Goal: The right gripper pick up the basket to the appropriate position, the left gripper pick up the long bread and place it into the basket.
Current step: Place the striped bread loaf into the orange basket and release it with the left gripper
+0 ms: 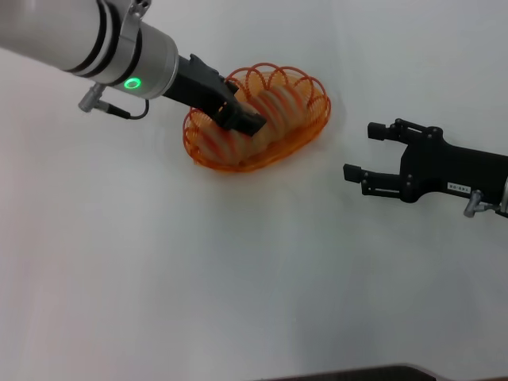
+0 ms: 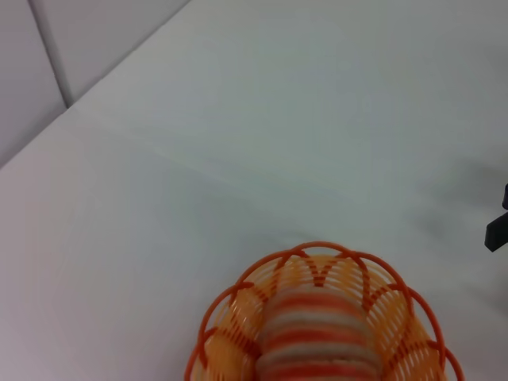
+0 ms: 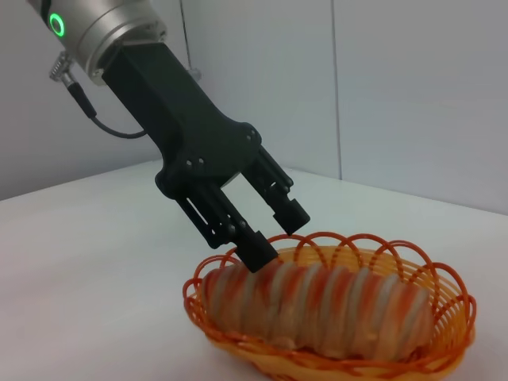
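Observation:
The orange wire basket (image 1: 208,161) stands on the white table, back of centre. The long bread (image 1: 283,109), tan with orange ridges, lies inside it lengthwise. My left gripper (image 1: 243,116) hangs over the bread's middle, fingers apart, tips at or just above the loaf. The right wrist view shows this gripper (image 3: 276,232), the bread (image 3: 333,305) and the basket (image 3: 448,279). The left wrist view shows the bread (image 2: 317,333) and the basket (image 2: 317,246) from above. My right gripper (image 1: 361,151) is open and empty, to the right of the basket and apart from it.
The white table (image 1: 198,278) stretches around the basket. A grey wall (image 3: 397,95) stands behind the table. A dark edge (image 1: 381,373) shows at the table's front.

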